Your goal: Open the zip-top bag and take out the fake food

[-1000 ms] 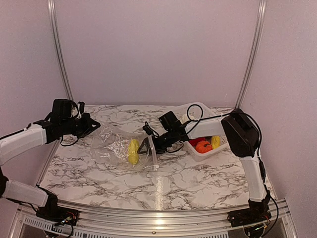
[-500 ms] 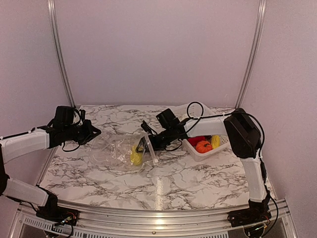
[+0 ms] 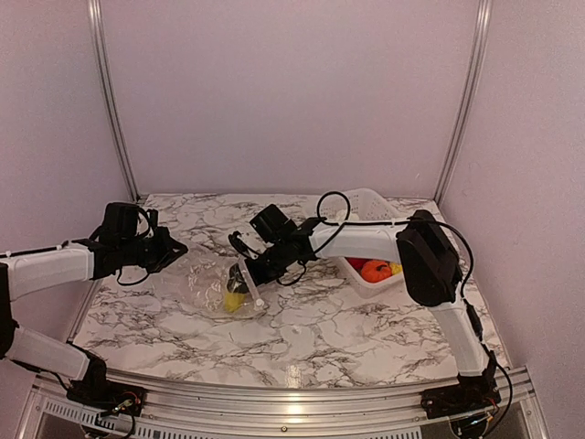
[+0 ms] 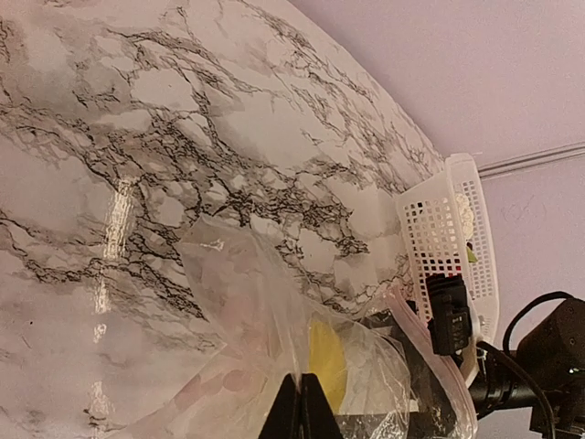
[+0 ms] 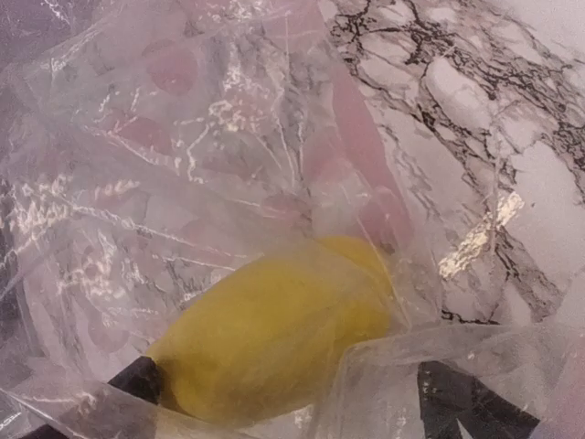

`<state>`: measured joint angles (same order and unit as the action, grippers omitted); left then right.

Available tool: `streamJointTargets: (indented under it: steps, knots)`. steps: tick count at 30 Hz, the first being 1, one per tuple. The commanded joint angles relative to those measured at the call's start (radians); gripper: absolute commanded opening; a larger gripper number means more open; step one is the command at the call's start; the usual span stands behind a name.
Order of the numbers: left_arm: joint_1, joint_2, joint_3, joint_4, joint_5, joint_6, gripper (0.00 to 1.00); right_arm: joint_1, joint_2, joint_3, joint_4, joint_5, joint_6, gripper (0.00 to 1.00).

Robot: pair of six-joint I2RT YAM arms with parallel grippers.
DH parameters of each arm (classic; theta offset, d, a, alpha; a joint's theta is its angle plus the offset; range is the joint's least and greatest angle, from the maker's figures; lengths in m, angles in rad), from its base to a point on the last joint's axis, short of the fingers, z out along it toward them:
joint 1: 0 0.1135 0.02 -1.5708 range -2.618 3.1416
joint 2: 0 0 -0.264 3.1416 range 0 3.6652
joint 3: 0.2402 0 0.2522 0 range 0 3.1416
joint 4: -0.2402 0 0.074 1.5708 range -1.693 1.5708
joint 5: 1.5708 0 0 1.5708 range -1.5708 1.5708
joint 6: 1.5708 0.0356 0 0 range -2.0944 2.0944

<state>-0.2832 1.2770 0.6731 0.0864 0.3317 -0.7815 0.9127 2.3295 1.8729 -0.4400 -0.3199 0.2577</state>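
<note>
Left gripper [image 3: 172, 249] is pinching clear, crinkly thin-plastic zip-top bag [image 3: 203, 279]; film probably limp and slippery. Right gripper [image 5: 292, 393], jaws wide, is straddling yellow plastic toy food [image 5: 274, 329], likely light and rigid; grasp across its middle.

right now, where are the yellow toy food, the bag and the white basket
yellow toy food [image 5: 274, 329], right wrist view, middle of its body
bag [image 3: 203, 282], top view, clear crinkled side
white basket [image 4: 439, 229], left wrist view, lattice wall

White lattice basket [image 3: 366, 198] far right, marble table [image 3: 347, 329].
</note>
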Motion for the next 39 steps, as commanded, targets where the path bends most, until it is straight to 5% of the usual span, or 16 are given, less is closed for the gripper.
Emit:
streamJointTargets:
  steps: [1,12,21,30,39]
  knots:
    - [-0.003,0.012,-0.03,0.036,0.02,-0.013,0.0,-0.006,0.067,0.063,-0.084,0.094,-0.027,0.94]
    - [-0.001,0.002,-0.049,0.025,0.018,-0.002,0.0,-0.017,0.031,-0.01,-0.126,0.192,-0.124,0.77]
    - [-0.005,0.043,-0.064,0.116,0.048,-0.041,0.0,0.008,0.109,0.155,-0.101,0.109,-0.05,0.98]
    - [-0.01,0.037,-0.09,0.13,0.046,-0.051,0.0,0.03,0.197,0.218,-0.121,0.16,-0.085,0.98]
    - [-0.009,0.013,-0.104,0.1,0.021,-0.046,0.0,0.012,0.081,0.075,-0.073,0.217,-0.1,0.71]
